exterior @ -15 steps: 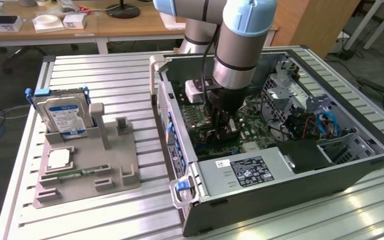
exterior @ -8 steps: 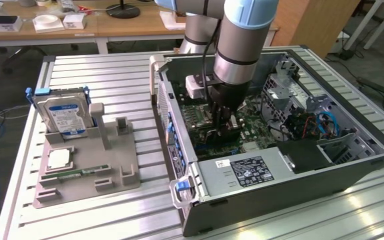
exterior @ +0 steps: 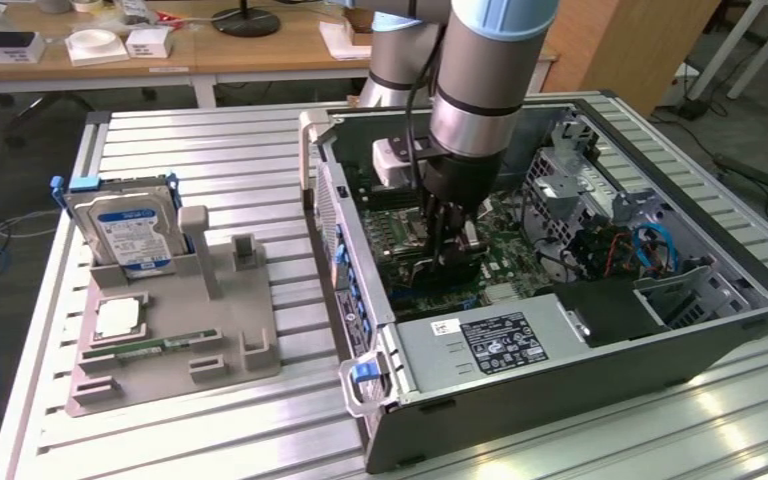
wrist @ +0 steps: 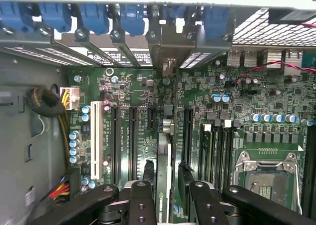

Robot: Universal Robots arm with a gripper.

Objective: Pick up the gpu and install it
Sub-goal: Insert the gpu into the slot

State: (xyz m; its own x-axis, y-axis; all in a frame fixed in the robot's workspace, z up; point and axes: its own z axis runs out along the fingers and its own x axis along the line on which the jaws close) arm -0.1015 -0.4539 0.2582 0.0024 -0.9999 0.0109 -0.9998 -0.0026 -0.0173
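Workshop setting: a ribbed metal table (exterior: 224, 150) carries an open computer case (exterior: 704, 340) lying on its side, with wooden desks (exterior: 224, 55) behind it. On the exterior view's left, a grey holder tray (exterior: 237, 335) stands on the table; a silver hard drive with a blue label (exterior: 124, 235) sits upright in it, and a narrow green memory stick (exterior: 157, 347) lies flat near its front edge, beside a square processor chip (exterior: 117, 318).

Robot arm (exterior: 484, 70) reaches down into the case, and the gripper (exterior: 448, 250) is low over the green motherboard (wrist: 237, 101). In the wrist view, the gpu (wrist: 162, 173) stands on edge between the gripper's 2 fingers (wrist: 143, 195), which stand open, clear of its 2 faces; the card lines up with the row of long expansion slots (wrist: 132, 136). Its pale bracket end (wrist: 165, 52) stands at the rear slot openings with blue latches (wrist: 89, 15). Whether the card is fully seated cannot be told. An empty processor socket (wrist: 269, 178) lies beside the slots, and a power supply with a label (exterior: 491, 345) occupies the near corner of the case.
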